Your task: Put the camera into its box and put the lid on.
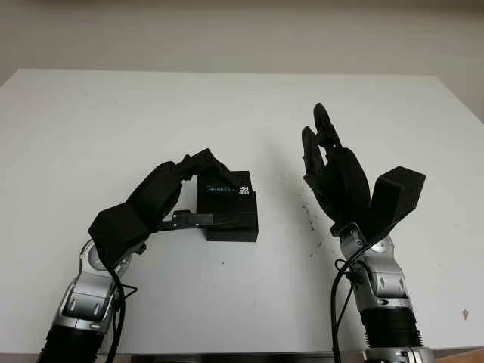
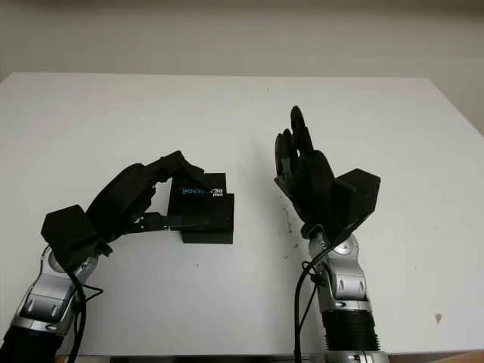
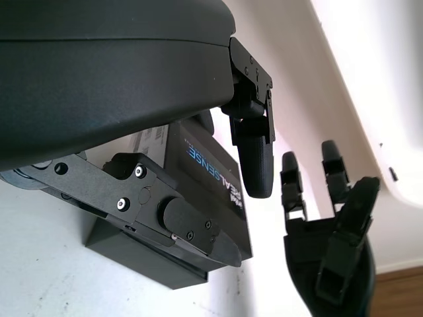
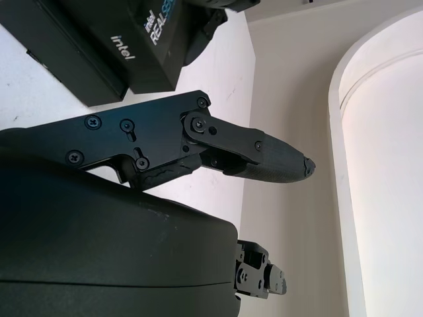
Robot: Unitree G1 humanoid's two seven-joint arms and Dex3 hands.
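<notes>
The left hand [image 1: 178, 193] grips the black lid [image 1: 225, 190], askew on its box [image 1: 234, 227], while the empty right hand [image 1: 333, 170] stands open at three o'clock.

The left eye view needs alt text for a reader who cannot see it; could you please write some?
The robot's left hand grips a black box whose lid sits askew on it, at the middle of a white table. The right hand is held upright and open, to the box's right and apart from it.
</notes>
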